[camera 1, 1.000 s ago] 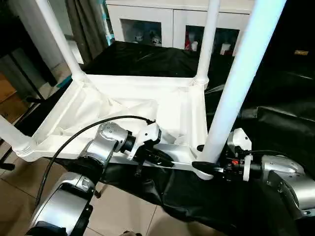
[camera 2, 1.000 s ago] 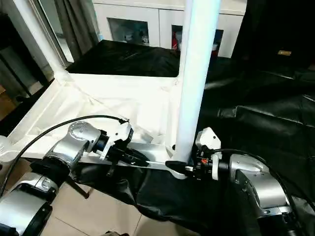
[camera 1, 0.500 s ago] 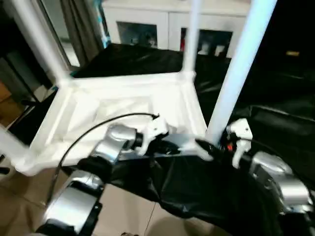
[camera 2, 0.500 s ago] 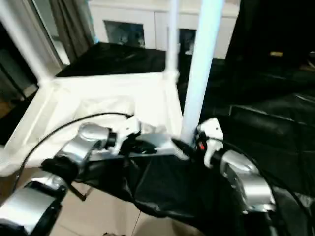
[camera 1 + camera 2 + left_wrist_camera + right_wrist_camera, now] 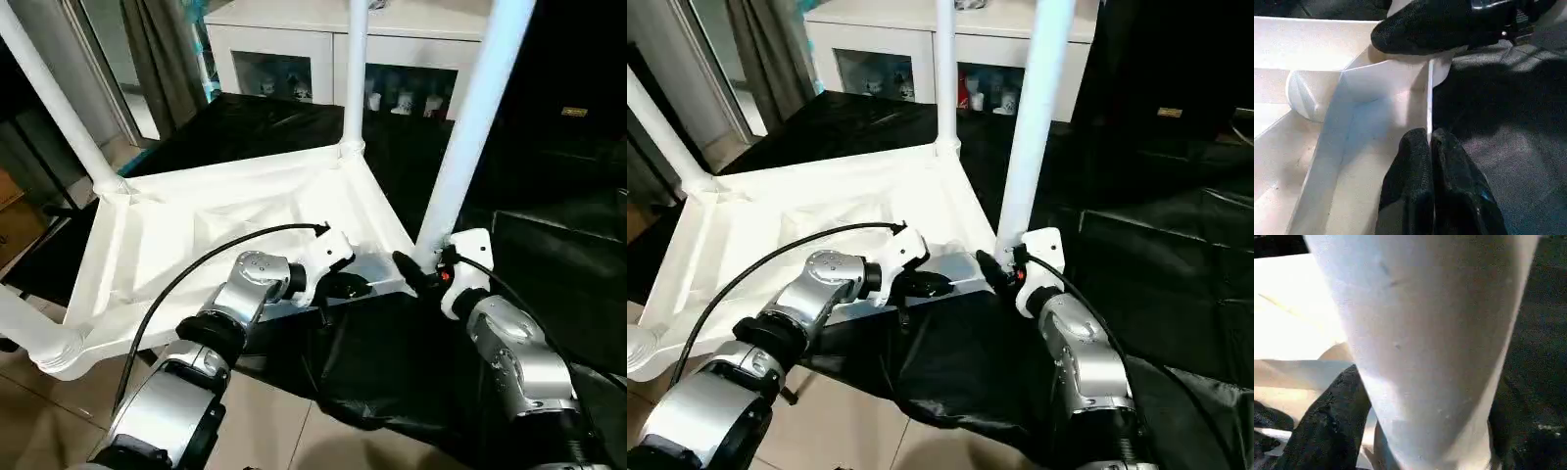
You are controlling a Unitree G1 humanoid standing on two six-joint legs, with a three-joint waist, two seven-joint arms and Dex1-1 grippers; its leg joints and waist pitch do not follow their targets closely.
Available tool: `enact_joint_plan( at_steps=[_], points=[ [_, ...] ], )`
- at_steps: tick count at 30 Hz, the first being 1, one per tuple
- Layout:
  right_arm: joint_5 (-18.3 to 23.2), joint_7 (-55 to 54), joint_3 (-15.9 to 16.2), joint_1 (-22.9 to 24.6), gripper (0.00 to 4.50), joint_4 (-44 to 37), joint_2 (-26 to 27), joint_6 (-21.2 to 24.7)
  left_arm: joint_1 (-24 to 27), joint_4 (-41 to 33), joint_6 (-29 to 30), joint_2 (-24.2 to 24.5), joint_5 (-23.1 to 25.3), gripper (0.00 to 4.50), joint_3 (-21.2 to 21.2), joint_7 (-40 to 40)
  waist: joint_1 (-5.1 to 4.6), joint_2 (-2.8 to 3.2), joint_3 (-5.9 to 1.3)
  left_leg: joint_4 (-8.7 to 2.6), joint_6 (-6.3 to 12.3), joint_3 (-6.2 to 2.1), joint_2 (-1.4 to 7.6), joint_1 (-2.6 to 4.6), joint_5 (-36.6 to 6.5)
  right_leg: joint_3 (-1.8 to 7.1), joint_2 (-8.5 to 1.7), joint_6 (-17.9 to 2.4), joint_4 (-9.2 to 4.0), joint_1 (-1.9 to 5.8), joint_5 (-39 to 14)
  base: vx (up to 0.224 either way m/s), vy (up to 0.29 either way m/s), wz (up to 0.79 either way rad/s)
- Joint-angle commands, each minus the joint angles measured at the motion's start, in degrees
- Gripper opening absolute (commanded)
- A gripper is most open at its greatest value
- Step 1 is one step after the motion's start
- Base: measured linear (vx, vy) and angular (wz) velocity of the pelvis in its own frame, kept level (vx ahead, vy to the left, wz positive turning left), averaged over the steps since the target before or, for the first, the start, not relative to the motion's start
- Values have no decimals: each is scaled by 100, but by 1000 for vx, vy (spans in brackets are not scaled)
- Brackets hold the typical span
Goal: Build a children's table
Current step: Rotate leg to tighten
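The children's table lies upside down on black cloth, its ribbed white top (image 5: 196, 215) facing up. Round white legs rise from its corner sockets: the near right leg (image 5: 470, 127), a far right leg (image 5: 356, 69) and a far left leg (image 5: 54, 98). My left gripper (image 5: 348, 287) is shut on the thin front rim (image 5: 1429, 98) of the top, close to the near right corner. My right gripper (image 5: 416, 274) stands open at the base of the near right leg (image 5: 1425, 333), one finger on each side and close against it.
A white cabinet (image 5: 294, 59) with glass doors stands behind the table. Black cloth (image 5: 549, 235) covers the surface to the right and front. A black cable (image 5: 196, 269) loops over my left forearm. Tiled floor (image 5: 274, 421) lies below the front edge.
The table has shifted and turned. My right forearm now reaches the leg's base from nearer the front. My left gripper keeps its hold on the rim.
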Motion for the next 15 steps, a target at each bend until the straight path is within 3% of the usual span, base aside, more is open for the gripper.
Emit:
enact_joint_plan(
  at_steps=[1,4,6,8,15],
  points=[
    [243,860,764,136,372,-26,132,265,-122,-94,-219,-273,-106,0,-150,-298,-24,-85,-224,-516,80,-129,207,124,-2347,70,-87,-1006,-481,74,-2023,0,0,0],
    [458,1691,835,250,372,-355,-423,387,-48,-240,-287,-26,-190,0,-222,-935,-10,-99,-233,-504,203,-126,209,89,-2126,73,-92,-1069,-456,134,-1747,0,0,0],
    [618,2307,868,352,372,-581,-833,471,11,-355,-314,166,-252,0,-278,-1428,17,-90,-251,-475,348,-100,217,82,-1811,76,-100,-1219,-419,150,-1315,27,-8,1],
    [700,2647,874,413,372,-699,-1074,505,48,-411,-333,309,-251,0,-338,-1715,53,-70,-289,-389,689,-65,234,49,-1110,54,-103,-1528,-302,173,-362,66,-20,3],
    [882,3513,816,548,372,-951,-1761,540,113,-441,-404,739,-239,0,-380,-2402,191,-73,-364,-250,1131,-52,230,61,-224,26,-87,-1787,-128,199,905,37,-7,-1]
  ],
)
